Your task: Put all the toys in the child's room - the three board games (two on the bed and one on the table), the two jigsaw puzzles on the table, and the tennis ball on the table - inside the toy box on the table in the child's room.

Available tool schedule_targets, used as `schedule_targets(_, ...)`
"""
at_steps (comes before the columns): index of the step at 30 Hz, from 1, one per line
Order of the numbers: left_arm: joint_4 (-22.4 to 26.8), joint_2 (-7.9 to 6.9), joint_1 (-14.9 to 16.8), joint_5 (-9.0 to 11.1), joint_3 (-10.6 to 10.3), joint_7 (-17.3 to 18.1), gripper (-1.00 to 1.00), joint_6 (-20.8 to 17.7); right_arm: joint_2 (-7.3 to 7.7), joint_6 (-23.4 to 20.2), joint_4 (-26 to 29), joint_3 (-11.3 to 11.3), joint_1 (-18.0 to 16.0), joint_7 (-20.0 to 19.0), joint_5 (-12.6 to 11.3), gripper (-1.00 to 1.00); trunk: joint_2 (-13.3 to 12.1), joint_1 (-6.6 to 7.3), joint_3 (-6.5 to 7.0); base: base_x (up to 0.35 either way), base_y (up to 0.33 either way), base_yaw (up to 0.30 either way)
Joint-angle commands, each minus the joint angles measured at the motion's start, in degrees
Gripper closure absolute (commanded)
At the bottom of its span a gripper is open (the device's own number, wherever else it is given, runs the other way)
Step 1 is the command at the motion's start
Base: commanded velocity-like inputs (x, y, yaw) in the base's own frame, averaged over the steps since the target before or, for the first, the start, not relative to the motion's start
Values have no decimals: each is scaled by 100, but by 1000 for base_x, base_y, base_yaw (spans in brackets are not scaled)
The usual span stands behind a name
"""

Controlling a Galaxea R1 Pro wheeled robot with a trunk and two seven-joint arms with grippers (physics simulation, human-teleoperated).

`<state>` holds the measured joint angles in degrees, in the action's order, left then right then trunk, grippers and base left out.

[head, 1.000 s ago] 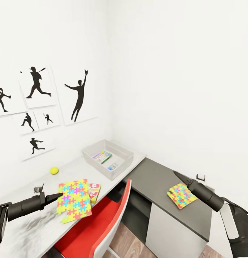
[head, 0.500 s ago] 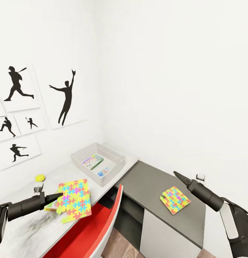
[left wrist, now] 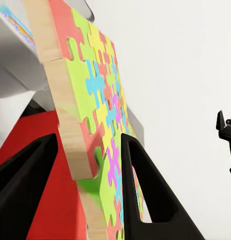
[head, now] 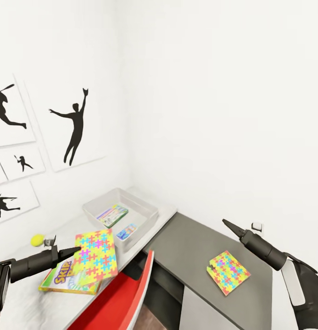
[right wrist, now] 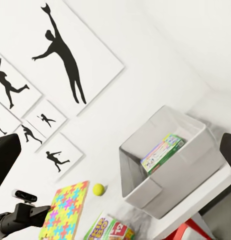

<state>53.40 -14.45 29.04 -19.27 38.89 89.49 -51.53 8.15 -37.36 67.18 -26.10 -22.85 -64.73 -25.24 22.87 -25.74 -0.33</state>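
Lifted clear now, the jigsaw puzzle (head: 95, 254) still covers part of the yellow-green board game (head: 69, 278) at lower left; the whole view has also swung right. My left end effector (head: 77, 250) is clamped on the puzzle's edge, both fingers (left wrist: 140, 180) flanking it. I judge the carry to the toy box (head: 149, 220) can begin; it already holds two games. My right end effector (head: 226, 223) looks open and empty above the second puzzle (head: 228, 272). Between puzzle and box the counter (head: 21, 302) edge and red chair (head: 117, 302) crowd the path.
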Motion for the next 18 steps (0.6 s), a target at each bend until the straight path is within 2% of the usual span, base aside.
schedule_targets(1, 3, 3, 5, -59, 14, 51, 100, -59, -3, -31, -3, -1, -4, -8, -22, -100, 5, -4, -4, 138, -3, 0)
schedule_targets(18, 3, 8, 5, -59, 18, 51, 100, -59, -6, -46, -3, 7, -2, 186, -25, -100, 5, -4, -4, 137, -69, 0)
